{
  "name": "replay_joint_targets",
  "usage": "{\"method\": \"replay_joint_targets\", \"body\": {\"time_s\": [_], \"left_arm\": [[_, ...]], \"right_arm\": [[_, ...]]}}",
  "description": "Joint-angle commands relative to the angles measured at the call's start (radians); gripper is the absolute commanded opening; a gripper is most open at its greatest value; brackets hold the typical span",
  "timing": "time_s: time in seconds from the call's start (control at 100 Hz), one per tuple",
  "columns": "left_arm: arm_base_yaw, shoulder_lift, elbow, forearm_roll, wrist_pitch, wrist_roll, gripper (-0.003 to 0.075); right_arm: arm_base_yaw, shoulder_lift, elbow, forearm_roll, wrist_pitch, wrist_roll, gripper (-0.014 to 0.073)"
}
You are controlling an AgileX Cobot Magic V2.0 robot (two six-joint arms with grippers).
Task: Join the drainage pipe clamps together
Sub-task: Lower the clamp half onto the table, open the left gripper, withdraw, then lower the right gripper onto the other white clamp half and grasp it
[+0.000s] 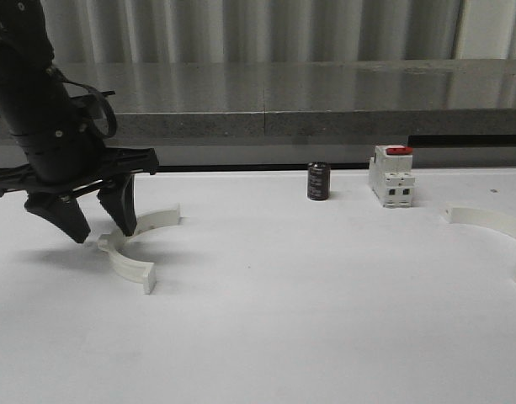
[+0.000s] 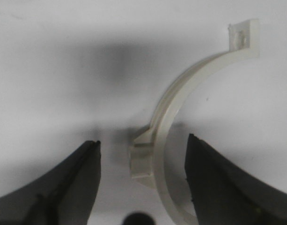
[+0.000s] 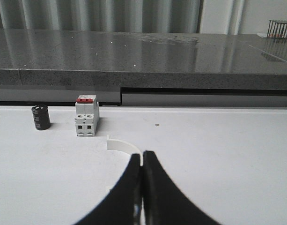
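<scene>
On the white table point(image 1: 283, 320) the left gripper point(image 1: 98, 220) hangs low over the left side, and its 2 dark fingers point(image 1: 121, 206) are spread wide, holding nothing. Between them lies 1 of the drainage pipe clamps, the left clamp point(image 1: 133, 244), a white half-ring band lying flat on the table. In the left wrist view this left clamp point(image 2: 180, 108) curves up between the finger pads point(image 2: 218, 183), with a small flat tab near the middle of its back and another tab with a tiny hole at its far end; the fingers do not touch it, as far as I can see. The right clamp point(image 1: 497, 231) lies far away at the right edge of the table, well apart from the first one. In the right wrist view the right gripper point(image 3: 142, 166) is closed, its 2 fingers pressed together with nothing between them, and the right clamp point(image 3: 124, 145) is just beyond the tips. Near the back of the table stand a white breaker point(image 1: 391, 177) with a red switch and, to its left, a small black cylinder point(image 1: 318, 181).
</scene>
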Motion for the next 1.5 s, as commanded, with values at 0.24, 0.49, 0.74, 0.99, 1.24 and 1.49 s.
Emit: {"method": "replay_joint_targets", "body": {"time_s": [0.24,0.49,0.74,0.99,1.24,1.49], "left_arm": [[-0.008,-0.189,-0.035,0.009,-0.064,-0.013,0.0197],[0.029,-0.349,-0.007,0.044,-0.06,-0.013,-0.0021],[0.126,-0.525,0.1,0.095,-0.06,-0.011,-0.0021],[0.188,-0.744,0.272,0.212,-0.087,-0.011,-0.0021],[0.194,-1.009,0.484,0.223,-0.188,-0.011,-0.0021],[0.194,-1.269,0.648,0.231,-0.199,-0.011,-0.0021]], "right_arm": [[0.0,-0.019,-0.016,0.001,-0.078,-0.005,-0.0065],[0.0,-0.019,-0.016,0.001,-0.078,-0.005,-0.0065],[0.0,-0.019,-0.016,0.001,-0.078,-0.005,-0.0065],[0.0,-0.019,-0.016,0.001,-0.078,-0.005,-0.0065],[0.0,-0.019,-0.016,0.001,-0.078,-0.005,-0.0065],[0.0,-0.019,-0.016,0.001,-0.078,-0.005,-0.0065]]}}
